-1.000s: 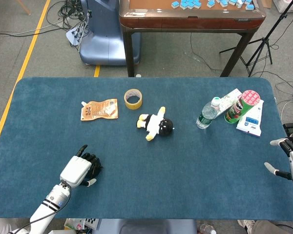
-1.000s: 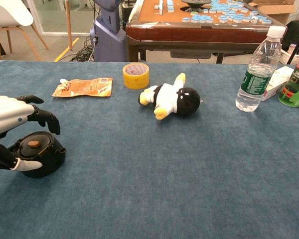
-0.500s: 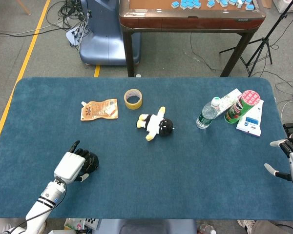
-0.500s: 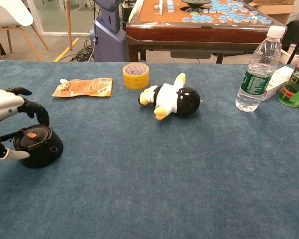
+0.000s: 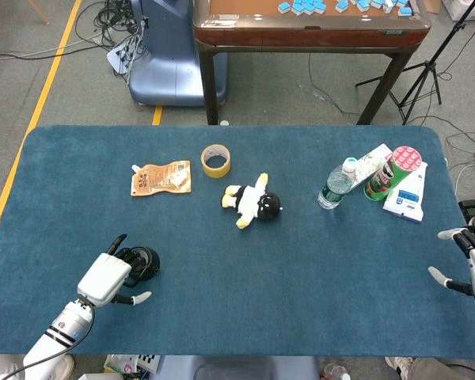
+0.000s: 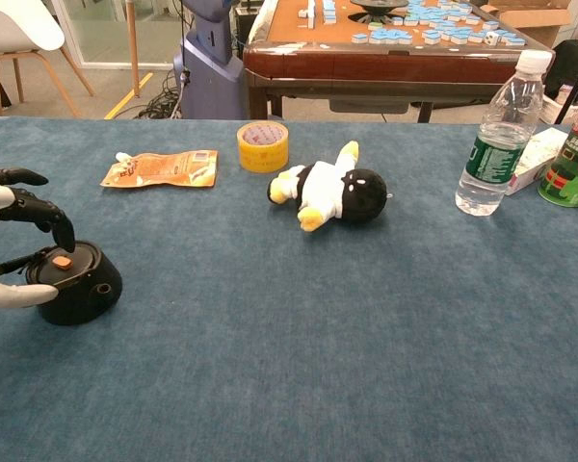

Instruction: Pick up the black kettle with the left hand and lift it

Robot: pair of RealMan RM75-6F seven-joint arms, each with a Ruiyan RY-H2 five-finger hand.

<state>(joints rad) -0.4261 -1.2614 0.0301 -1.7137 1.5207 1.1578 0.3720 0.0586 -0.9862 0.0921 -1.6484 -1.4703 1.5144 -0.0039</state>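
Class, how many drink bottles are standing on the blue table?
1. A clear water bottle with a white cap stands at the table's right end, beside the green can. None looks hidden, though the right edge is cropped in the chest view.

Squat black kettle (image 6: 75, 285) stands upright on blue felt surface (image 6: 299, 337). Left hand (image 6: 19, 241) arches over it, dark fingers (image 6: 48, 214) spread, grip unclear.

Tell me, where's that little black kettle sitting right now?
The black kettle sits on the blue table near its front left corner, beside the left hand, well away from the orange pouch.
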